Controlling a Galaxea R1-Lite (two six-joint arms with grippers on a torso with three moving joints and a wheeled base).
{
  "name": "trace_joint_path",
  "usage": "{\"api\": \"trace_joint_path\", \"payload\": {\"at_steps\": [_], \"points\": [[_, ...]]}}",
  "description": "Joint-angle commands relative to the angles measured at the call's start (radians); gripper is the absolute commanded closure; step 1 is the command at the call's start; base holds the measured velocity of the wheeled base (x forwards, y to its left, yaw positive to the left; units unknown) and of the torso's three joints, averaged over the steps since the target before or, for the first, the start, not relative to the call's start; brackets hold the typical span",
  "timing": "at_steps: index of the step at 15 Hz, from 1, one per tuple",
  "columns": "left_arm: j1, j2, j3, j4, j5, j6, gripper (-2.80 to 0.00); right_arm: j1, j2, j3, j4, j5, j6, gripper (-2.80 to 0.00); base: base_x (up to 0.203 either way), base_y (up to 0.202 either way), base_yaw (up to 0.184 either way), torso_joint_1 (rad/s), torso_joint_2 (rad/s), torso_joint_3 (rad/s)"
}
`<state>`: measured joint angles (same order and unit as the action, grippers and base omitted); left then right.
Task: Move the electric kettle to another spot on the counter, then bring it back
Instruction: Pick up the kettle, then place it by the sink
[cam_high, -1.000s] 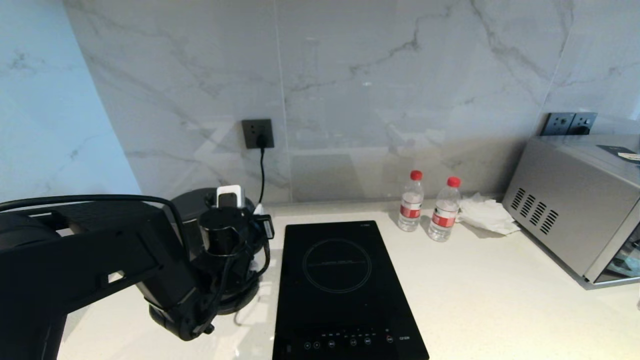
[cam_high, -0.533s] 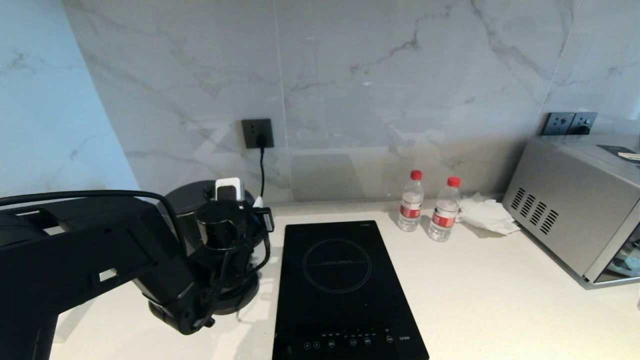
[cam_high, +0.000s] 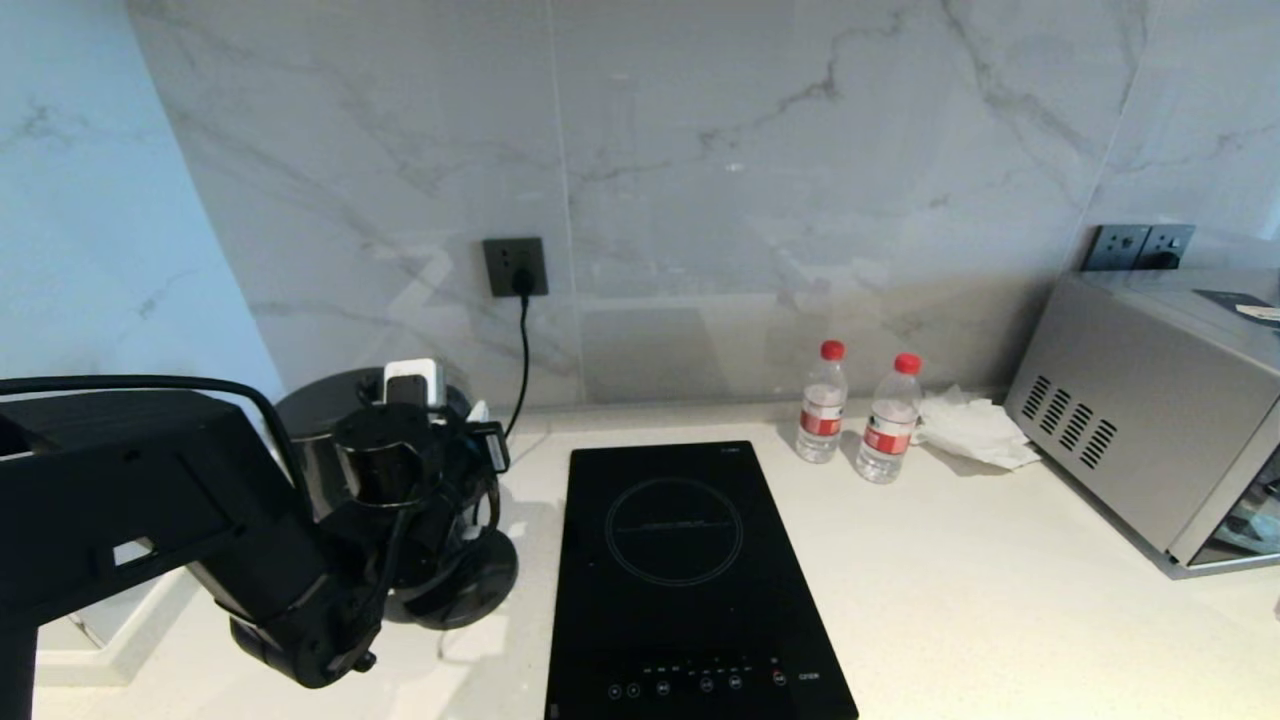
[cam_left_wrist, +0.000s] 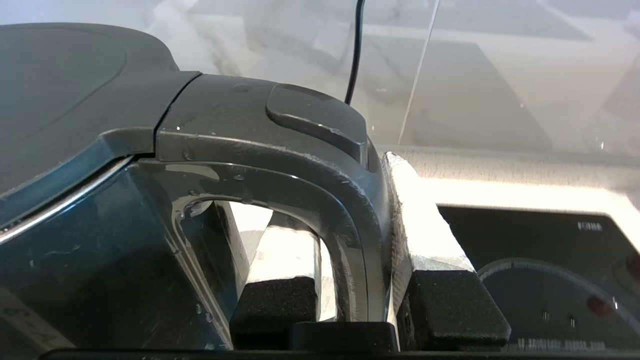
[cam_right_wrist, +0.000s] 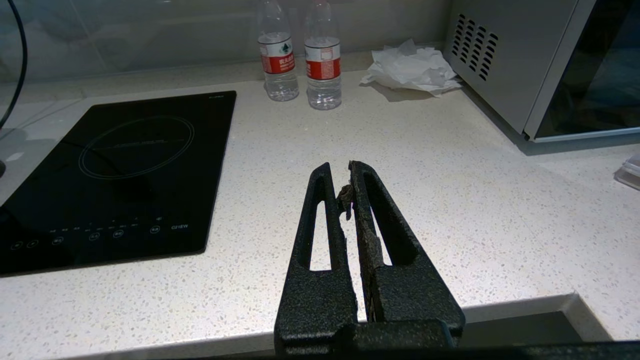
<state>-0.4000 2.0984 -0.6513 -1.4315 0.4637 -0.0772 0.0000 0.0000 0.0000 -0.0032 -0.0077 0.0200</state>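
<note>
The electric kettle (cam_high: 312, 450), glossy black with a flat dark-grey lid, hangs at the counter's (cam_high: 950, 560) back left, still partly over its base disc. My left gripper (cam_high: 445, 402) is shut on the kettle's loop handle (cam_left_wrist: 300, 170). In the left wrist view one white finger (cam_left_wrist: 285, 245) sits inside the loop and the other presses its outer side, with the left gripper (cam_left_wrist: 355, 235) clamped across the handle. My right gripper (cam_right_wrist: 340, 172) is shut on nothing and hovers low over the counter's (cam_right_wrist: 450, 175) front edge; it is outside the head view.
The round corded base disc (cam_high: 470, 580) lies left of the black hob (cam_high: 680, 560); its cord runs up to a wall socket (cam_high: 516, 268). Two water bottles (cam_high: 822, 415) (cam_high: 890, 425), crumpled tissue (cam_high: 975, 430) and a silver oven (cam_high: 1150, 420) occupy the back right.
My left arm has carried the kettle slightly up and to the left, and its base disc now lies partly uncovered. The grip on the handle is unchanged. The right arm has not moved.
</note>
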Motion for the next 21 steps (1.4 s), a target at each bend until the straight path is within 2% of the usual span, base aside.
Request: {"api": "trace_joint_path", "payload": {"at_steps": [1, 2, 5, 9, 13, 17, 21], "points": [[0.007, -0.063, 0.05, -0.008, 0.001, 0.004, 0.0, 0.0, 0.0, 0.0, 0.0, 0.0, 0.0, 0.0, 0.0, 0.0, 0.0, 0.0, 0.0, 0.0], [0.009, -0.084, 0.073, -0.009, -0.002, 0.012, 0.0, 0.0, 0.0, 0.0, 0.0, 0.0, 0.0, 0.0, 0.0, 0.0, 0.0, 0.0, 0.0, 0.0], [0.076, -0.074, 0.093, -0.028, -0.011, 0.014, 0.0, 0.0, 0.0, 0.0, 0.0, 0.001, 0.0, 0.0, 0.0, 0.0, 0.0, 0.0, 0.0, 0.0], [0.172, -0.07, 0.166, -0.098, -0.091, 0.013, 0.0, 0.0, 0.0, 0.0, 0.0, 0.0, 0.0, 0.0, 0.0, 0.0, 0.0, 0.0, 0.0, 0.0], [0.198, -0.086, 0.226, -0.098, -0.088, 0.016, 0.0, 0.0, 0.0, 0.0, 0.0, 0.0, 0.0, 0.0, 0.0, 0.0, 0.0, 0.0, 0.0, 0.0], [0.27, -0.065, 0.234, -0.098, -0.096, 0.015, 0.0, 0.0, 0.0, 0.0, 0.0, 0.001, 0.0, 0.0, 0.0, 0.0, 0.0, 0.0, 0.0, 0.0], [0.333, -0.087, 0.284, -0.098, -0.165, 0.009, 0.0, 0.0, 0.0, 0.0, 0.0, 0.001, 0.0, 0.0, 0.0, 0.0, 0.0, 0.0, 0.0, 0.0]]}}
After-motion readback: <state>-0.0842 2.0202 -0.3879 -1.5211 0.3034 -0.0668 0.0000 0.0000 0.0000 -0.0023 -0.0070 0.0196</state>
